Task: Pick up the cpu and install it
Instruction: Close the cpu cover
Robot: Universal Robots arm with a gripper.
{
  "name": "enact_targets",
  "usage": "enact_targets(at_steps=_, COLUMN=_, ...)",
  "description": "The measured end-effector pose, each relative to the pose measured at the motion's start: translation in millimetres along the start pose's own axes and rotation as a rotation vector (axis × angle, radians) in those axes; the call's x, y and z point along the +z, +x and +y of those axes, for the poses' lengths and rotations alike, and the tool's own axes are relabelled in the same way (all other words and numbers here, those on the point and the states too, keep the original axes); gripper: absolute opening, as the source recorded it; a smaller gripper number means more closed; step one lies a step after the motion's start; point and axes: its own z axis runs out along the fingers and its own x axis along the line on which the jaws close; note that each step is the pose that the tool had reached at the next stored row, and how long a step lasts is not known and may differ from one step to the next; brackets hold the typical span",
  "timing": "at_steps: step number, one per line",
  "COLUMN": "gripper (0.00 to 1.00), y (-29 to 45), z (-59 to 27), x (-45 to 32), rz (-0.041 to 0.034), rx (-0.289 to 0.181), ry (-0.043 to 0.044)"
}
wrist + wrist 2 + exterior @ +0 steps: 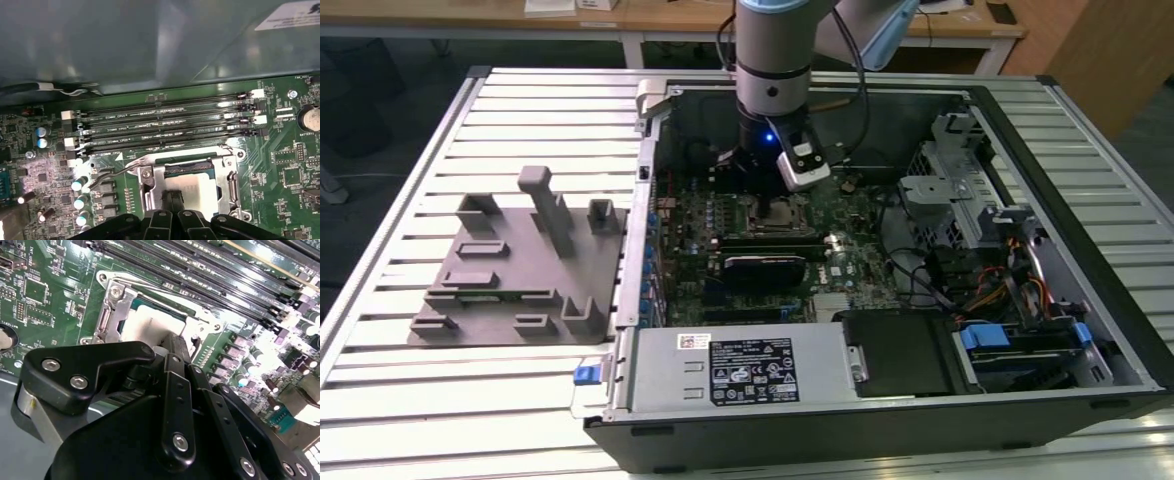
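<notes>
The cpu [197, 189] lies flat inside the open metal-framed socket [150, 186] on the green motherboard, its silvery-white top [145, 324] facing up. My gripper [173, 198] hangs straight over one edge of the chip, its black fingers [172, 385] drawn together at the tips, so it is shut with nothing held between them. Whether the tips touch the chip I cannot tell. In the exterior view the gripper [767, 195] reaches down into the open computer case [1067, 150] above the socket [783, 211].
Long memory slots [165, 130] run beside the socket, and its lever [107, 172] sticks out at one corner. A grey fixture [507, 270] stands on the slatted table at the exterior view's left. The labelled power supply [747, 368], drive cage and cables crowd the case.
</notes>
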Motion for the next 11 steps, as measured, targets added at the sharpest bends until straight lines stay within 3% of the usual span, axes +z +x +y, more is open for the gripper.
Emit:
enact_targets(at_steps=4, gripper=0.11, y=-4.2, z=0.7, x=1.7, rz=-0.0002, rx=0.0, ry=-0.0003)
enact_targets(at_steps=11, gripper=0.11, y=-18.3, z=2.6, x=2.2, rz=0.0002, rx=0.0, ry=0.0)
